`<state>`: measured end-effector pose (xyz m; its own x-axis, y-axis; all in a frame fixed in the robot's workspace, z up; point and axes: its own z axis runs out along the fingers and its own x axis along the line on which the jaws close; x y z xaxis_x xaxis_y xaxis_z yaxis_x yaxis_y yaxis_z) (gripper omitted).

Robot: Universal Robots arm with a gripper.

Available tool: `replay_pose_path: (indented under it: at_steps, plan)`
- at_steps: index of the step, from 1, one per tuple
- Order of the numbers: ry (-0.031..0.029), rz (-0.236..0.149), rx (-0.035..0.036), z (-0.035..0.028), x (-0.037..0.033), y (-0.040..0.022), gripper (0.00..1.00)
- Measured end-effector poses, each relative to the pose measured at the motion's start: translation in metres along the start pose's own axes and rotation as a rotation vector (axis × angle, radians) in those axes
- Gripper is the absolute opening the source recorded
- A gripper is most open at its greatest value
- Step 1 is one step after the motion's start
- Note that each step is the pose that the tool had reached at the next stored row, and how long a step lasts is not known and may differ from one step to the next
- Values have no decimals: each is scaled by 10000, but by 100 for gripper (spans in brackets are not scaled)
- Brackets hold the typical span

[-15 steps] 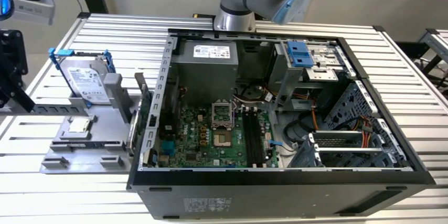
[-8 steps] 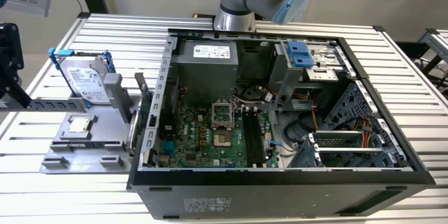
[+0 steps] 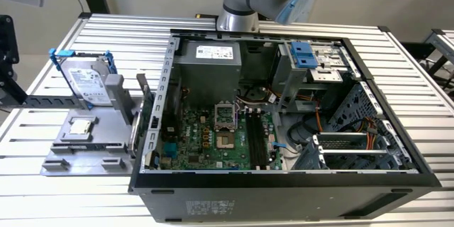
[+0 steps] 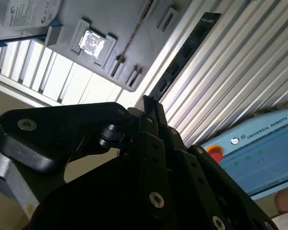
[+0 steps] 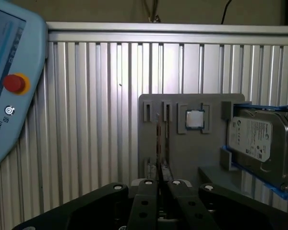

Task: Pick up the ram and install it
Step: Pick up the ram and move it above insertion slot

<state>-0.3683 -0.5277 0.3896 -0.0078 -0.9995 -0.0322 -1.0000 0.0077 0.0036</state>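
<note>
Tool (image 5: 159, 177), closed on it, has the long thin green circuit-board ram (image 5: 158, 139) edge-on straight ahead; best stay shut and carry it to its slot.

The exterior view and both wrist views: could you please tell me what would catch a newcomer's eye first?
The open computer case with its green motherboard dominates the exterior view. In both wrist views the ram juts from the black fingers, with the grey fixture and hard drive beyond.
</note>
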Motion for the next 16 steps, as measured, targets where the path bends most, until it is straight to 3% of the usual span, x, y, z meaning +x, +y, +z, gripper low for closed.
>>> replay_pose_path:
  at_steps: [6, 16]
  plan:
    - [1, 0, 0, -49, -2, 0, 0]
    - [7, 0, -2, -52, -2, 0, 0]
